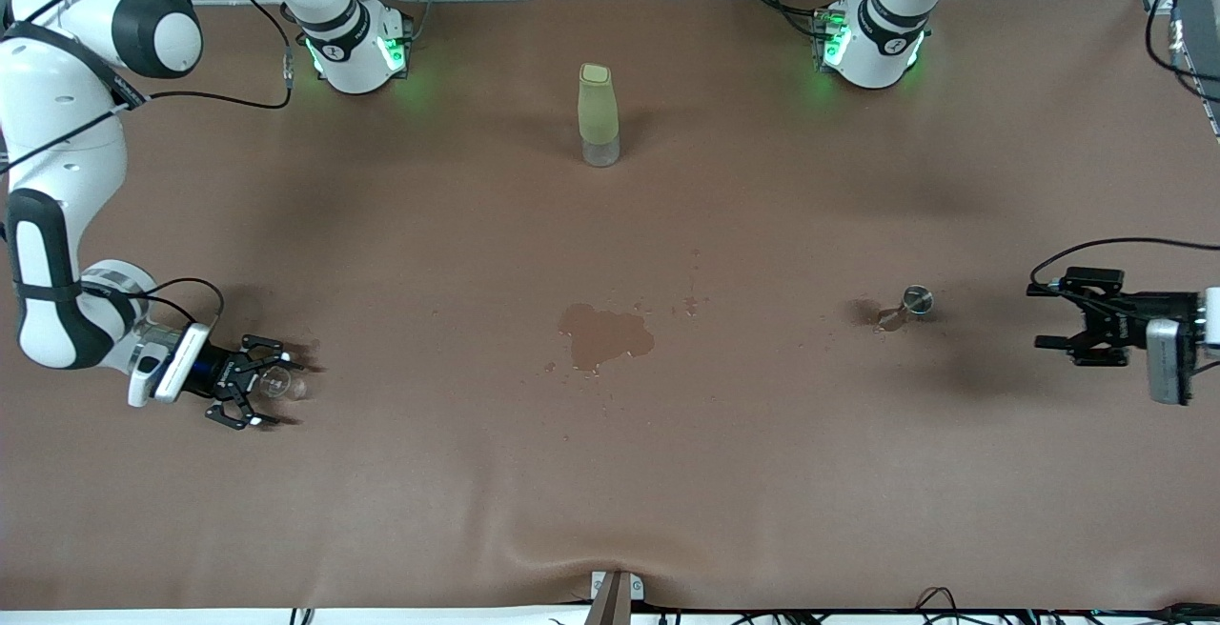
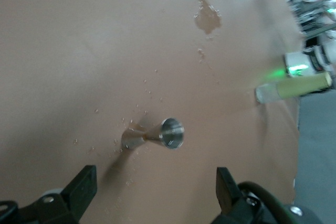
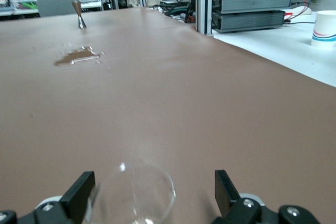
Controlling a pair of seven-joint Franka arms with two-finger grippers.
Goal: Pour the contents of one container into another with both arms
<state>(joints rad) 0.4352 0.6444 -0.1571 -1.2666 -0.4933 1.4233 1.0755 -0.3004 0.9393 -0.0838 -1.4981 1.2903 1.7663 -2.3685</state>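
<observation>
Both arms' grippers spread: right gripper around glass; left gripper over puddled brown tabletop.

bottle, jigger, wide gaps between

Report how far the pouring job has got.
Apparently done: a puddle marks the table's middle, and the steel jigger stands alone. In hand: right pincer open around the clear glass. Left pincer is open. Left: pulling clear.
</observation>
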